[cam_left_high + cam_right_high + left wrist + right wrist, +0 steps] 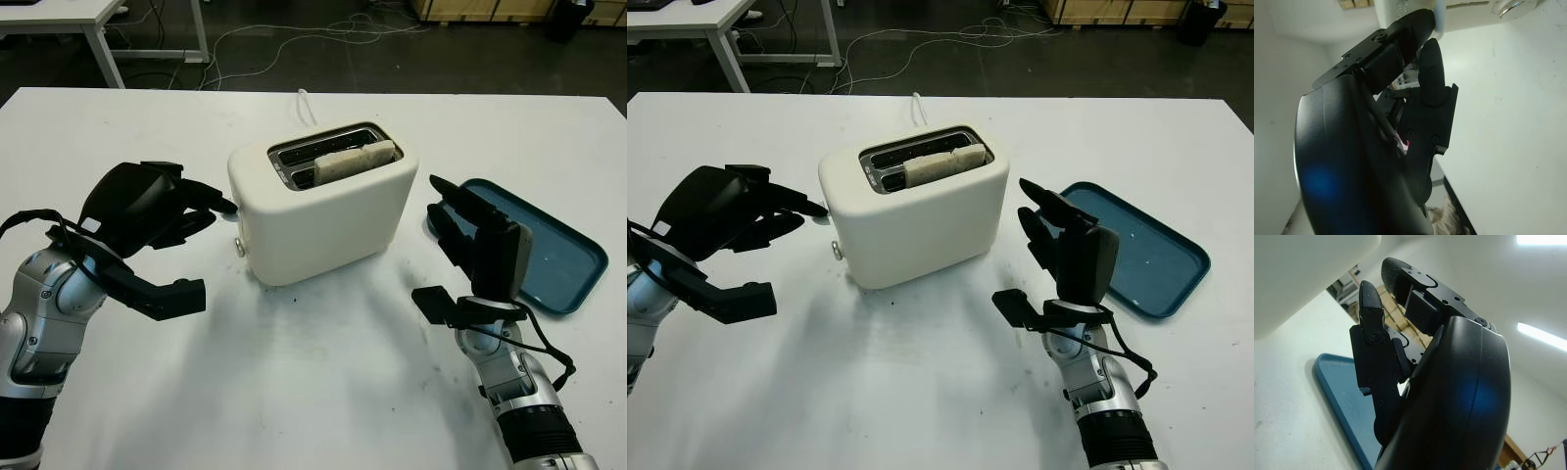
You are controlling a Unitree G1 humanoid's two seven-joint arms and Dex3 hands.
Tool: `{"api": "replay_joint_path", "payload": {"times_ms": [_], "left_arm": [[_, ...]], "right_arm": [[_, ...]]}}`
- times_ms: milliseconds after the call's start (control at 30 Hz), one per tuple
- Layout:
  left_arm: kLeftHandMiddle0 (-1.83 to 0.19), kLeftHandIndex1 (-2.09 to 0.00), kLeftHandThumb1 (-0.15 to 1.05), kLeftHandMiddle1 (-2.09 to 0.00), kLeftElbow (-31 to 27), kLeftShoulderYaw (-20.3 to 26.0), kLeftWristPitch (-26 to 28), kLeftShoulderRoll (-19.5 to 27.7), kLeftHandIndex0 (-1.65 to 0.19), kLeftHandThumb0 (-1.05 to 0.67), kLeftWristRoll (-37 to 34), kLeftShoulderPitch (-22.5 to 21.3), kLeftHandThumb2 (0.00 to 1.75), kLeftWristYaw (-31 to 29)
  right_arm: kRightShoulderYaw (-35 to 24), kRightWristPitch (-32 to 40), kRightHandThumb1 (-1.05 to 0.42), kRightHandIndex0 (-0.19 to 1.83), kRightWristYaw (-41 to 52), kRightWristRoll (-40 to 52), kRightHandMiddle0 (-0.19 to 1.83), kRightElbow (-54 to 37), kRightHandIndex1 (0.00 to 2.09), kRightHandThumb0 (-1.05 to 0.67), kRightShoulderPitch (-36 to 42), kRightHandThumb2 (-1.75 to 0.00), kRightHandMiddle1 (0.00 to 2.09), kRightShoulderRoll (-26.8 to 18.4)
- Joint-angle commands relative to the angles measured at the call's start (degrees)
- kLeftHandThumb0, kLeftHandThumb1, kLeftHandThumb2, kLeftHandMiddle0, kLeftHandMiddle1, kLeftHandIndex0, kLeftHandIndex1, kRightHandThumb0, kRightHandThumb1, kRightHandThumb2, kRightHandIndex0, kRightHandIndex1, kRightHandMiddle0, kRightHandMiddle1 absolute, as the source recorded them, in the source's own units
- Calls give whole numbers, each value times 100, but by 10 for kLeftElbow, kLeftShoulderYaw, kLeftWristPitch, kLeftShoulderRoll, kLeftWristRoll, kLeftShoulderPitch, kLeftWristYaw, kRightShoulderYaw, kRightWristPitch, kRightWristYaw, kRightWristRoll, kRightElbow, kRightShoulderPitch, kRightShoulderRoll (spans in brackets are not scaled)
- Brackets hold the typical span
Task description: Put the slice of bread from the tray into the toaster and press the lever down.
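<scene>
Left hand point(162, 211): holds nothing, fingers extended, tips at the toaster's point(323, 201) lever-side end wall; whether they touch the lever is probably not resolvable from these views. A small knob point(239, 247) sits just below the fingertips.

Right hand point(470, 230): open, raised between toaster and blue tray point(554, 259), gripping nothing.

Bread slice point(355, 160): already in the slot nearer the robot, standing on edge, top edge proud of the slot. Long axis runs along the slot, away from the left fingertips toward the tray side.

Handling judgement: bread light, soft, crumbly; pinch gently by the faces. Toaster is light, smooth-sided and may slide when the lever is pressed.
</scene>
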Motion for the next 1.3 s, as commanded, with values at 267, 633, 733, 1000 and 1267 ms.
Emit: {"api": "replay_joint_path", "payload": {"times_ms": [267,633,733,1000,1267], "left_arm": [[-70,-12,92,-139,179,-112,-3,-12,-106,-19,53,-10,15,10],[-61,-16,92,-148,334,-212,2,-85,-105,-26,70,-2,21,105],[-65,-13,92,-135,325,-210,-10,-75,-103,-25,63,10,23,105],[-63,-12,92,-146,285,-200,-12,-63,-104,-26,47,25,27,108],[-61,-14,92,-142,219,-218,37,-74,-106,-23,79,54,23,109]], "right_arm": [[-9,-3,-92,111,1,2,96,-20,3,-26,20,-17,0,-18],[-10,-16,-92,114,-11,-12,98,-43,3,-28,27,-12,1,-44],[-11,-19,-92,114,-11,-9,99,-41,3,-28,26,-11,1,-48],[-7,-32,-92,114,-24,-11,99,-22,2,-30,19,-11,1,-47],[-6,-35,-92,116,-31,-14,100,-18,3,-31,19,-11,1,-47]]}}
